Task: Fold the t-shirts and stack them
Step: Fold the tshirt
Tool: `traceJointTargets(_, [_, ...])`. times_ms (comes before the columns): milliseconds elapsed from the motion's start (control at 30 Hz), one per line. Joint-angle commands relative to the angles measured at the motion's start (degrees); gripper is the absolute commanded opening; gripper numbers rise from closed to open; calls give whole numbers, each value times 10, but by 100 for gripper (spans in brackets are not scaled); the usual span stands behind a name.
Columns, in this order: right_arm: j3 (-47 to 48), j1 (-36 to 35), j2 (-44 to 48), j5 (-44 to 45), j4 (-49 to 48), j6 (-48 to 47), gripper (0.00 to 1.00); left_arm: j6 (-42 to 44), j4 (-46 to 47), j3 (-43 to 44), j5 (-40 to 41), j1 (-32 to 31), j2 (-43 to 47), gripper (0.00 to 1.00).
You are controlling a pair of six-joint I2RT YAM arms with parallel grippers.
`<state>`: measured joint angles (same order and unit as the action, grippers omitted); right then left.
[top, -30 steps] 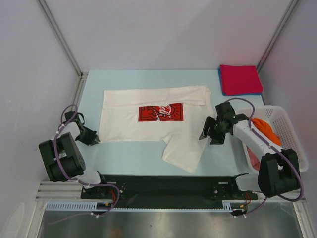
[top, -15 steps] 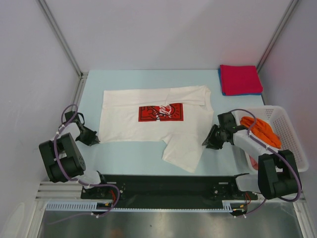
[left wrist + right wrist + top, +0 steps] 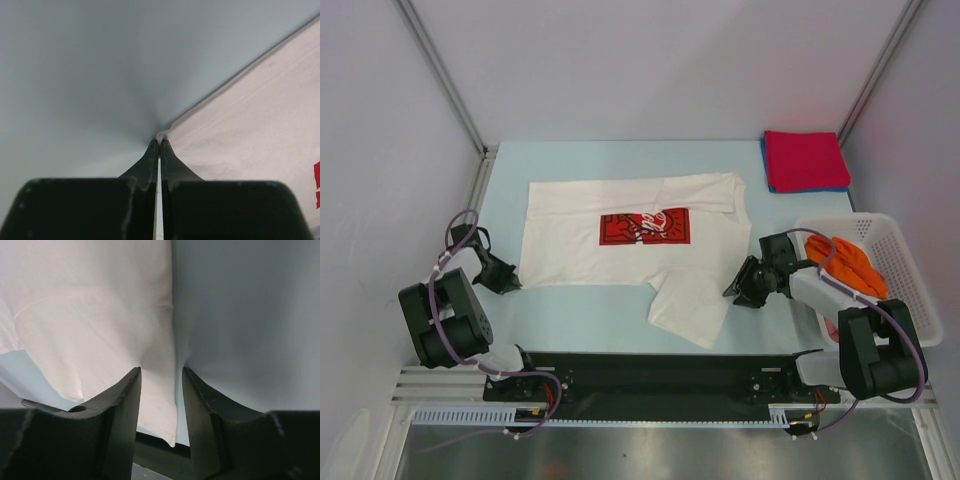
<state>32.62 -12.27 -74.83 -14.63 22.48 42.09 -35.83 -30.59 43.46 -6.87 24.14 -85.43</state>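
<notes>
White t-shirt [image 3: 620,235] lies flat on the surface [image 3: 580,312] | left tool [image 3: 159,143] clamped tight on its near-left corner | right tool [image 3: 161,371] half open astride the right hem, apparently not gripping yet | we close it fully, then lift both sides evenly.

Bright, even, diffuse light; soft shadows; blurry close-range wrist views.

Nothing here can truly be read. The white t-shirt [image 3: 570,250] bears a red print [image 3: 644,226], toward eleven o'clock from the table's middle, its white markings too small to make out.
</notes>
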Motion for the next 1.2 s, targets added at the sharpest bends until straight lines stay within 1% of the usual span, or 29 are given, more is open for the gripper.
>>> traceJointTargets(0, [-15, -2, -11, -6, -33, 11, 44, 23, -8, -10, 9, 3, 6, 0])
traceJointTargets(133, [-29, 0, -20, -1, -48, 11, 43, 20, -9, -8, 9, 3, 8, 0])
traceJointTargets(233, [-37, 1, -32, -1, -64, 18, 39, 21, -9, -8, 8, 3, 6, 0])
traceJointTargets(267, [-38, 2, -36, -2, -69, 19, 36, 20, -8, -8, 9, 3, 5, 0])
traceJointTargets(300, [-37, 3, -37, -1, -69, 19, 23, 21, -9, -7, 8, 3, 4, 0])
traceJointTargets(400, [-28, 8, -34, 22, -42, 3, 0, 20, -9, -8, 13, 3, 3, 0])
traceJointTargets(500, [-14, 22, -23, 51, 4, -19, 0, 20, -10, -7, 17, 3, 4, 0])
traceJointTargets(700, [0, 52, -3, 63, 56, -57, 0, 21, -11, -7, 25, 3, 4, 0])
traceJointTargets(800, [-1, 55, 8, 60, 57, -72, 0, 19, -11, -10, 26, 3, 7, 1])
traceJointTargets(1000, [-3, 56, -3, 46, 49, -74, 0, 17, -15, -10, 36, 4, 12, 0])
traceJointTargets(1167, [22, 56, 1, 39, 59, -86, 0, 24, -18, -9, 13, 3, 19, 0])
